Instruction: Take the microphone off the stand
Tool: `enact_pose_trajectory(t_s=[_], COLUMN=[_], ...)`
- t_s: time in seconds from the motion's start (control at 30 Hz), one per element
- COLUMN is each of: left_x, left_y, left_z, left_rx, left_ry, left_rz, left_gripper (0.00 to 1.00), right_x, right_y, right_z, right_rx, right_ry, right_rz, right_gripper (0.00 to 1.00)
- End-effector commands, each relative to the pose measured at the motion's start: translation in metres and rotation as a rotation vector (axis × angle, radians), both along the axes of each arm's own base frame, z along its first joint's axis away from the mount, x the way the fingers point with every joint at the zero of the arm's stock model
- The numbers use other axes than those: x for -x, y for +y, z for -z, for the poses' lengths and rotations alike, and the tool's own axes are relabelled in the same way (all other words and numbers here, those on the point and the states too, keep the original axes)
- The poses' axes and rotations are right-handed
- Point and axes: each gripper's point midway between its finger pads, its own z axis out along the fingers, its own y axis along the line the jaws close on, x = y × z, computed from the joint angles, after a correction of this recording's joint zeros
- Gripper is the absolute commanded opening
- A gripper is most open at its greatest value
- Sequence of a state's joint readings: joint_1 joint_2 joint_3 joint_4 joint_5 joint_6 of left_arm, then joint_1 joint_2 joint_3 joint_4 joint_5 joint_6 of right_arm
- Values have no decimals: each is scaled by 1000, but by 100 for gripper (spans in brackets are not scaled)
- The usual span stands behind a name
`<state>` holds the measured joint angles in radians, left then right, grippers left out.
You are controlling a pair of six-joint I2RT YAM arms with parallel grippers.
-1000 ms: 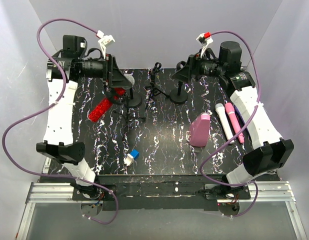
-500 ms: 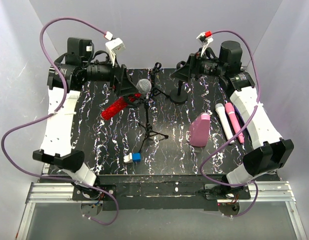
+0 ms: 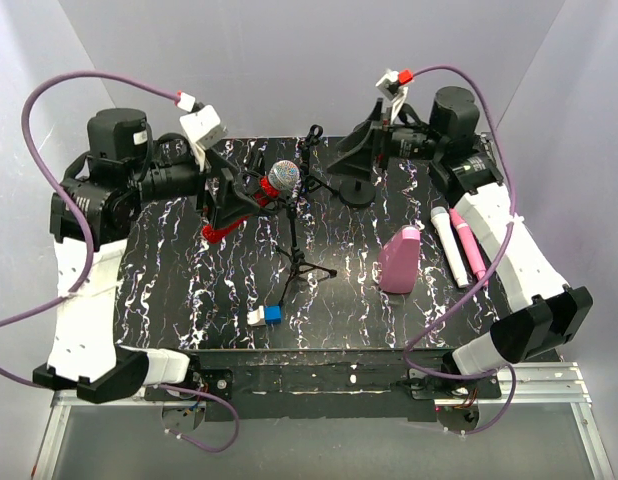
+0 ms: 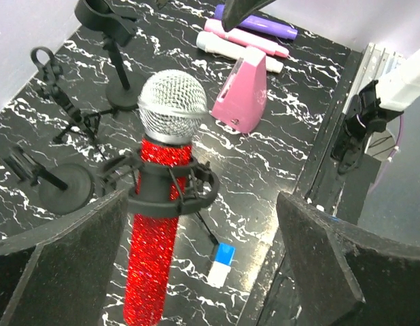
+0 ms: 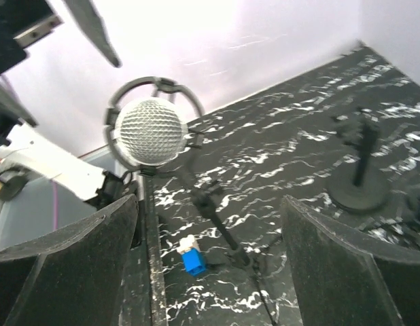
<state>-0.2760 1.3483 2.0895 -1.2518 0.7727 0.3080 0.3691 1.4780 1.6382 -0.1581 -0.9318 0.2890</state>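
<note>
The microphone (image 4: 158,231) has a red glitter body and a silver mesh head. It sits tilted in the black ring mount (image 4: 170,187) of a thin tripod stand (image 3: 294,262) at the table's middle. My left gripper (image 4: 196,272) is open around the red body, which lies nearer the left finger (image 4: 60,272) and touches neither. In the top view the left gripper (image 3: 232,196) is just left of the microphone (image 3: 282,177). My right gripper (image 5: 210,272) is open and empty, facing the mesh head (image 5: 150,130) from behind the stand pole (image 5: 217,210).
A blue and white block (image 3: 266,315) lies near the front edge. A pink wedge-shaped object (image 3: 400,258) stands right of centre, with white (image 3: 447,240) and pink (image 3: 467,240) microphones beside it. Small black round-based stands (image 3: 357,190) are at the back.
My left gripper has opened, letting go of the microphone, and has moved toward the front. Microphone and stand have shifted right, with the microphone still tilted on the tripod. The right gripper has edged left.
</note>
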Motion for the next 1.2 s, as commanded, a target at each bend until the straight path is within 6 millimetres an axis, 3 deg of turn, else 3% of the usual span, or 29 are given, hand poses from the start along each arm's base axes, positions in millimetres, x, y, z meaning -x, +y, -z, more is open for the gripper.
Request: enact_pose_trajectory(t_s=[0.0,0.27,0.5,0.67,0.87,0.97,1.17], left_x=[-1,-28,-34,-34,-34,-38,-39], left_y=[2,1,-4,-8,-8,-7,-2], left_z=[9,10,16,20,37,50,63], left_rx=[-10,13,17,20,-9,-44,-101], left_ry=[-27,-100,-93,-80,-34,-13,-15], left_rz=[-8,-68,-44,-17,1,-2,8], left_gripper=[91,90,82,75,67,63,56], right_x=[39,44,38,50,52,53,41], right_y=[26,66,94,104,104,99,80], right_z=[-28,-33,-27,-20,-21,-31,-54], right_rx=[-50,-57,-52,-47,-43,-45,-47], right_ry=[-105,-129,-116,-92,-111,-153,-181], right_rz=[-152,-202,-220,-287,-276,-268,-208], right_gripper=[92,93,93,92,63,46,1])
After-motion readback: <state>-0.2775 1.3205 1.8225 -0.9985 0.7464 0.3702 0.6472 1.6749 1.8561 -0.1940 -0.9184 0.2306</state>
